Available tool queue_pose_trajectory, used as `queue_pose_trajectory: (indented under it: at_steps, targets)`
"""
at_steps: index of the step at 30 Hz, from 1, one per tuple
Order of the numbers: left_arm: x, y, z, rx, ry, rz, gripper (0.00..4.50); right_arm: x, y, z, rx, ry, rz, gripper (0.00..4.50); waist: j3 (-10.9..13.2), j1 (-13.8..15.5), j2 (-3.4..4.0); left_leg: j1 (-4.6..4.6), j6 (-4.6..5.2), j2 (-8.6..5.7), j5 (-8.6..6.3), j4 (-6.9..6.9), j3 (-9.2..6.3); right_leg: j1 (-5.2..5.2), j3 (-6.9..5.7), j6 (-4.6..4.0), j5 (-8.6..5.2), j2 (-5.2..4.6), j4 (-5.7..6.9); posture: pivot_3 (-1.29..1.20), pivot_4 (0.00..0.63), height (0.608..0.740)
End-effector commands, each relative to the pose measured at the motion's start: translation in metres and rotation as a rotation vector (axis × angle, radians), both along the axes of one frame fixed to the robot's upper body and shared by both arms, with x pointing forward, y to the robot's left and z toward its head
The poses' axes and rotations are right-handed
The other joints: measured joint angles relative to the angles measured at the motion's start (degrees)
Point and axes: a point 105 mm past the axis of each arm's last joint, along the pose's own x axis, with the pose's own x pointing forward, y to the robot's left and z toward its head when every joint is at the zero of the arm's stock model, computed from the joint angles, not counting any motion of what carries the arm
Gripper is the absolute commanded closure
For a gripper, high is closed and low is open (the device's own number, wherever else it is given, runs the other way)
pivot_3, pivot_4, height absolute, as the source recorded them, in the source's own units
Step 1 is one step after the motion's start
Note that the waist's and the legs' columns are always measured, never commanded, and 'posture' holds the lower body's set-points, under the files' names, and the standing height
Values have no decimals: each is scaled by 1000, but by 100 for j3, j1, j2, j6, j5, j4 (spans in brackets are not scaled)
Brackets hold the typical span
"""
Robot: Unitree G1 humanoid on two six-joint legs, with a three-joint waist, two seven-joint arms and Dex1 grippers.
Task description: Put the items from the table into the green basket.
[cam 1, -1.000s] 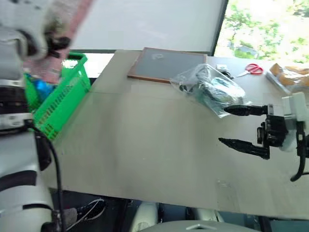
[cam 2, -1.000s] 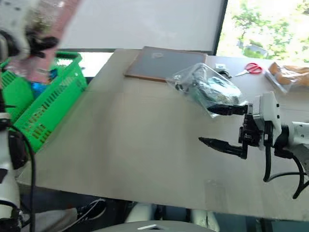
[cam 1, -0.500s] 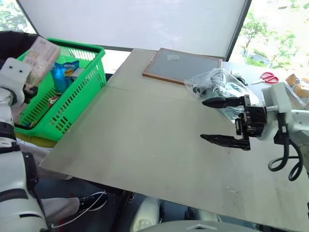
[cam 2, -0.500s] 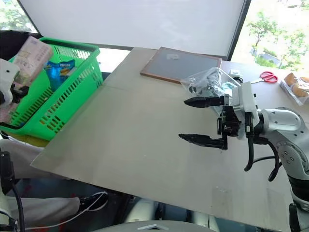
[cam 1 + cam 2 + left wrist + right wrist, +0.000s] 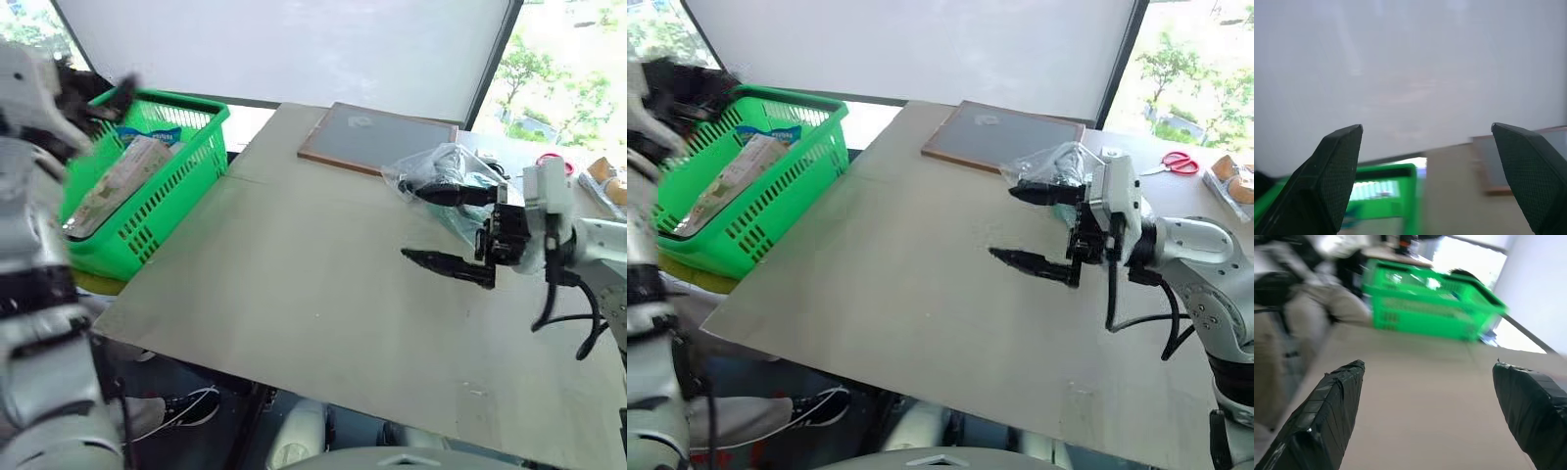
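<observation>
the bright green slotted plastic basket [image 5: 745, 196] stood off the pale beige wooden surface [image 5: 911, 284] at its left edge. inside the basket lay the long flat pink printed box [image 5: 725, 181], tilted along the bottom, with a blue-printed packet [image 5: 769, 134] behind it. the left tool [image 5: 1425, 166] stood wide and empty above the basket. right of the basket, the right tool [image 5: 1029, 227] hung wide and empty over the surface. both items seemed delivered; the bottle could not be made out.

A bright green basket [image 5: 774, 196] with slotted sides holds a pale pink printed box [image 5: 725, 181], beside the pale beige table [image 5: 911, 264] bearing a dark grey, brown-framed board [image 5: 1004, 132].
</observation>
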Motion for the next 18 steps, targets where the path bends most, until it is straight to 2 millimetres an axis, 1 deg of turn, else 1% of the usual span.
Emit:
queue_pose_trajectory:
  at_steps: [1, 2, 4, 5, 6, 7, 10, 13, 15, 18]
  targets:
    - [-34, -39, -30, 123, 180, -168, 109, 1, -20, -13, -61, 60, -114, 0, 2, -25, 7, 5, 0, 0, 0, -1, 0, 6, -2, -1, -1, 0, 2, 204, 33, 740]
    - [-42, -39, -41, 143, 239, -172, 109, -1, -26, -19, -99, 71, -135, 0, 5, -47, 15, 5, 0, 0, 1, -1, 0, 6, -2, -1, -1, 2, 1, 201, 36, 740]
    - [-61, -38, -56, 161, 352, -268, 109, -9, -42, -31, -184, 109, -184, 0, 12, -74, 28, 9, 1, 1, 2, -2, -3, 9, -5, -3, -2, 6, 5, 183, 43, 740]
    - [-70, -34, -63, 181, 405, -300, 109, -18, -50, -34, -193, 145, -176, 0, 18, -80, 37, 10, 6, 3, -1, -2, -9, 10, -12, -5, -3, 8, 7, 178, 45, 740]
    - [-78, -30, -68, 205, 433, -321, 109, -26, -57, -35, -198, 161, -165, 0, 34, -86, 61, 24, 13, 3, -5, -2, -14, 30, -17, -7, -4, 9, 4, 167, 51, 740]
    - [-83, -26, -72, 222, 461, -329, 109, -32, -64, -33, -196, 167, -162, 0, 42, -87, 69, 48, 16, 4, -8, -2, -16, 58, -22, -11, -7, 7, -5, 158, 55, 740]
    - [-93, -16, -78, 233, 506, -336, 109, -44, -83, -31, -210, 186, -202, 0, 79, -99, 123, 105, 17, 4, -11, -9, -16, 119, -26, -21, -16, 0, -22, 132, 63, 740]
    - [-95, -11, -80, 263, 511, -326, 109, -60, -102, -40, -281, 251, -242, 0, 87, -92, 139, 125, -6, 5, -24, -12, -12, 143, -42, -27, -20, -16, -25, 117, 69, 740]
    - [-90, -11, -80, 273, 492, -318, 109, -68, -112, -46, -307, 292, -272, 0, 91, -83, 142, 124, -6, 8, -23, -13, -8, 146, -54, -28, -21, -24, -27, 103, 72, 740]
    - [-83, -20, -81, 298, 470, -344, 109, -73, -128, -51, -327, 321, -336, 0, 92, -106, 146, 115, -5, 8, -23, -13, -7, 147, -58, -28, -22, -26, -37, 83, 70, 740]
